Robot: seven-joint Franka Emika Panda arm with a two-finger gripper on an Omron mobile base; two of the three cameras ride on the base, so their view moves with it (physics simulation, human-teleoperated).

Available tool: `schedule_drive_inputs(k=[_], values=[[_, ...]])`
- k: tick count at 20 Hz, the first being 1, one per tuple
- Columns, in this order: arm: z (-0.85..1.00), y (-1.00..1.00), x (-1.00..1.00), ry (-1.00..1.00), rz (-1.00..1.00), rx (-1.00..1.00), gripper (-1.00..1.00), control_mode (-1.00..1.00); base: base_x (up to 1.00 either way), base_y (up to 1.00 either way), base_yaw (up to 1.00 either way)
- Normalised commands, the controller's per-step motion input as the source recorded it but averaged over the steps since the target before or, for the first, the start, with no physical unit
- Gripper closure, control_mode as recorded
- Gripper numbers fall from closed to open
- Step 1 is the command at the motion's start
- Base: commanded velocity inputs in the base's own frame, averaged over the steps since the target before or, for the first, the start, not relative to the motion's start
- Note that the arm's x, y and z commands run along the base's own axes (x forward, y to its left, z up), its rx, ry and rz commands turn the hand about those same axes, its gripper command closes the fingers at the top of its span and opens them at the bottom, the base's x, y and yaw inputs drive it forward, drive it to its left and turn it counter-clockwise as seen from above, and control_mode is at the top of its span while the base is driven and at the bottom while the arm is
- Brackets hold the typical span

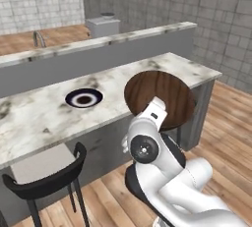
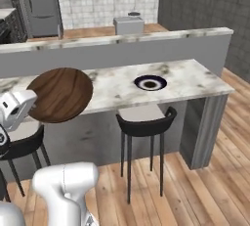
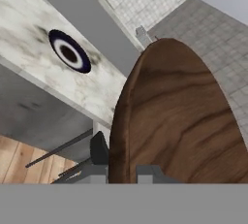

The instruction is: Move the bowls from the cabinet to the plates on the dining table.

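Closest to the hand camera, the dark brown wooden bowl (image 3: 179, 121) looms large and tilted on edge, its walnut grain running in long curved bands, its rim pinched between the gripper (image 3: 130, 172) fingers, which are clamped shut on it. From the base cameras the same bowl (image 1: 158, 99) is a wide, shallow disc held up at the near edge of the dining table (image 1: 44, 118), overlapping the marble top and hiding part of it. White arm links (image 1: 147, 142) rise in front of its lower rim.

On the tabletop, well apart from the bowl, lies one round plate (image 1: 84, 98) with a navy rim, a white ring and a dark centre; nothing rests on it. Its surface looks flat and glossy against the white-and-brown veined marble.

A black stool (image 2: 145, 122) with a curved back and thin legs stands under the table just below the plate, and another stool (image 1: 47, 174) sits beside the arm. Behind the table runs a raised grey ledge (image 2: 122, 49) capped in marble; beyond it a grey boxy unit stands on the wooden floor against tiled walls. Plank flooring is warm brown.
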Motion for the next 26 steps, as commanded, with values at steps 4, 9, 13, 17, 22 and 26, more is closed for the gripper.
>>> schedule_drive_inputs(k=[4,9,13,17,22,26], values=[[0.0,0.0,0.0,0.0,0.0,0.0,1.0,1.0,0.27,0.06,-0.11],[0.0,0.0,0.0,0.0,0.0,0.0,1.0,1.0,0.07,0.47,-0.11],[0.0,0.0,0.0,0.0,0.0,0.0,1.0,1.0,0.09,0.57,-0.12],[0.0,0.0,0.0,0.0,0.0,0.0,1.0,1.0,0.33,0.55,-0.11],[0.0,0.0,0.0,0.0,0.0,0.0,1.0,1.0,0.43,0.19,-0.08],[0.0,0.0,0.0,0.0,0.0,0.0,1.0,1.0,0.56,0.02,-0.08]])
